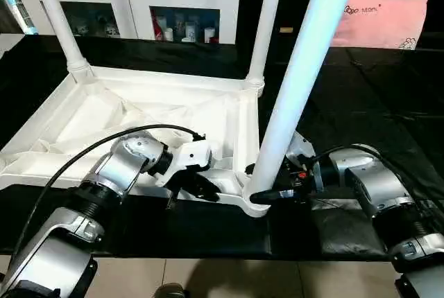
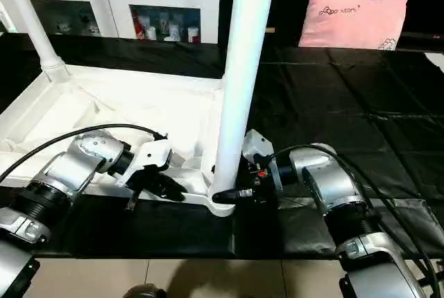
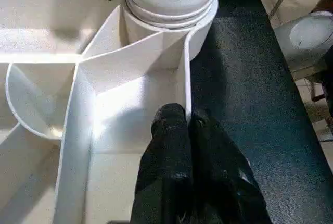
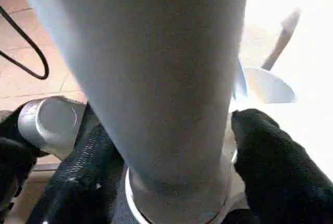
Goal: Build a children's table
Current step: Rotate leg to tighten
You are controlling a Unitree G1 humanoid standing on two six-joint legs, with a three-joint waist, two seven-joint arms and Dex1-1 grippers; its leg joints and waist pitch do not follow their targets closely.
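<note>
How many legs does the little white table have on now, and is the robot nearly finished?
The white plastic tabletop lies upside down with three white tube legs standing in corner sockets: two at the far corners and one near. The right pincer straddles the near leg's base; the left pincer is shut on the tabletop's rim. The fourth corner is out of view, so I can't say.

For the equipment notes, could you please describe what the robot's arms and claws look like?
Both forearms are silver metal cylinders with black ribbed bands. A black cable loops over the left arm and another over the right arm. Each wrist carries a white housing. The left claw and the right claw each have two black, textured fingers. A small red spot shows near the right wrist.
</note>
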